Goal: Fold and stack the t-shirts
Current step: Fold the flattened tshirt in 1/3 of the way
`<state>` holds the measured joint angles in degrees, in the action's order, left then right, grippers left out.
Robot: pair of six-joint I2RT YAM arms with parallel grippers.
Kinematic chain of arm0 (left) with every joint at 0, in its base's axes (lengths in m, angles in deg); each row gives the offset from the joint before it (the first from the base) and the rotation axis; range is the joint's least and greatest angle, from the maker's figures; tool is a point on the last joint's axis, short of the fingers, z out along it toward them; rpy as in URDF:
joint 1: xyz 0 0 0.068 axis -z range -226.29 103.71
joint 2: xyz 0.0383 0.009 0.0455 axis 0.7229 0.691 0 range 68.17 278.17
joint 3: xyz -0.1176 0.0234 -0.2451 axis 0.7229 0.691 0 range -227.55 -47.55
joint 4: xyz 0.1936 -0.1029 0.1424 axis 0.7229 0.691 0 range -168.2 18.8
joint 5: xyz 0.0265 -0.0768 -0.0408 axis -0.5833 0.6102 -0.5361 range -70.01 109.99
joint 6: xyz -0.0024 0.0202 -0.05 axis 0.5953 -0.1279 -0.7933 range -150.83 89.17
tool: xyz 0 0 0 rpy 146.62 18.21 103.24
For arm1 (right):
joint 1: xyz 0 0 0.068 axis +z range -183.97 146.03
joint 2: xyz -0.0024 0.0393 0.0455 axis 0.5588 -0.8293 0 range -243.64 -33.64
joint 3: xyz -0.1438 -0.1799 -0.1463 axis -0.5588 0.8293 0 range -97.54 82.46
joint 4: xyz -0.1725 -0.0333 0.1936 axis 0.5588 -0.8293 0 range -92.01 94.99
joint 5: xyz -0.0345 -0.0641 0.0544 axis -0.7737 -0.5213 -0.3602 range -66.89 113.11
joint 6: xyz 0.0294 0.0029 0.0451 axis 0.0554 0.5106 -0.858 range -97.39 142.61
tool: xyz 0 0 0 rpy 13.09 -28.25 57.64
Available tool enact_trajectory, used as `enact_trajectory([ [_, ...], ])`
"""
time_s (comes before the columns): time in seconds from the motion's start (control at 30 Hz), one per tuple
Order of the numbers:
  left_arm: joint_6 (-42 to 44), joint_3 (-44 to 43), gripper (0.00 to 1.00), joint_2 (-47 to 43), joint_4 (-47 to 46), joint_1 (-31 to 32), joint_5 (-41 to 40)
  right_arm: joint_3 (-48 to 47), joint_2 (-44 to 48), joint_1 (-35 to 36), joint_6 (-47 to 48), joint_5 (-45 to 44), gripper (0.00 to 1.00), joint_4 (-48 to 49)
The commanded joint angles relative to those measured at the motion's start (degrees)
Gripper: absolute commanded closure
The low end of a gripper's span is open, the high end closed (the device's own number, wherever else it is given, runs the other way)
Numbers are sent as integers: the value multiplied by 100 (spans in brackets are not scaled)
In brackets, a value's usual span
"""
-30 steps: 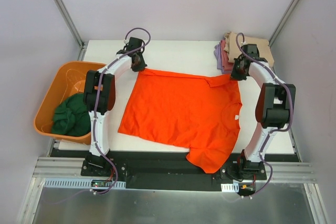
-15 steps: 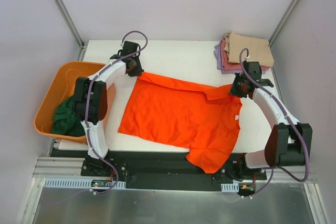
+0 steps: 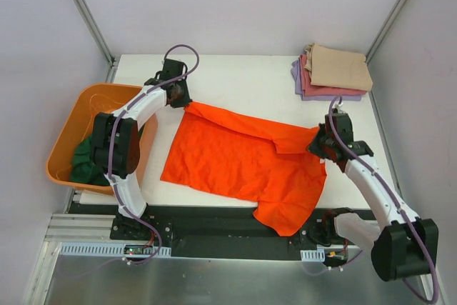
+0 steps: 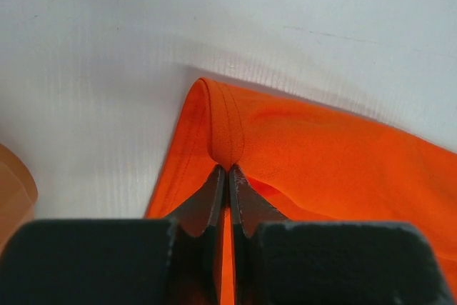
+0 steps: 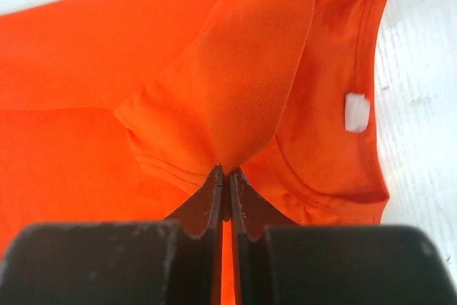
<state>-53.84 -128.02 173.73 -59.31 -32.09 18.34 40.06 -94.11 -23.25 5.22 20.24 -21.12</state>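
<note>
A bright orange t-shirt (image 3: pixel 235 166) lies spread on the white table, its far edge partly folded toward the front. My left gripper (image 3: pixel 178 96) is shut on the shirt's far left corner, and the hem (image 4: pixel 227 130) bulges just past the tips of that left gripper (image 4: pixel 228 169). My right gripper (image 3: pixel 319 144) is shut on a pulled-over flap of the orange shirt (image 5: pixel 243 83) next to the collar, seen at the right gripper (image 5: pixel 226 171). A dark green t-shirt (image 3: pixel 87 161) lies in the tub. Tan (image 3: pixel 341 67), pink-red (image 3: pixel 305 69) and lavender (image 3: pixel 295 71) t-shirts sit folded in a stack.
The rigid orange tub (image 3: pixel 75 121) stands off the table's left edge beside the left arm. The folded stack occupies the far right corner. The collar with its white label (image 5: pixel 355 113) lies right of my right fingers. A sleeve hangs over the near edge (image 3: pixel 282 223).
My right gripper has travelled toward the near edge, dragging the shirt's far right part over its body. My left gripper has shifted slightly left and toward the front with the corner held.
</note>
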Motion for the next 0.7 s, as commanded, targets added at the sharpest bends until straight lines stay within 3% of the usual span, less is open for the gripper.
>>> enact_trajectory([
  [0.0, 130, 13, 100, -299, 158, -13, -81, 468, 649, 263, -739, -231, 96, 159],
  [0.4, -55, 163, 100, -202, 290, -22, -213, 1479, 1625, 747, -1645, -363, 92, 27],
  [0.47, -64, 180, 100, -246, 308, -22, -222, 1593, 1713, 817, -1689, -398, 83, -52],
  [0.53, -81, 180, 100, -299, 325, -22, -230, 1655, 1766, 861, -1672, -398, 81, -131],
  [0.63, -116, 180, 80, -421, 387, -13, -195, 1568, 1802, 870, -1479, -450, 67, -245],
  [0.67, -125, 189, 67, -474, 387, -13, -204, 1498, 1802, 862, -1400, -494, 53, -280],
])
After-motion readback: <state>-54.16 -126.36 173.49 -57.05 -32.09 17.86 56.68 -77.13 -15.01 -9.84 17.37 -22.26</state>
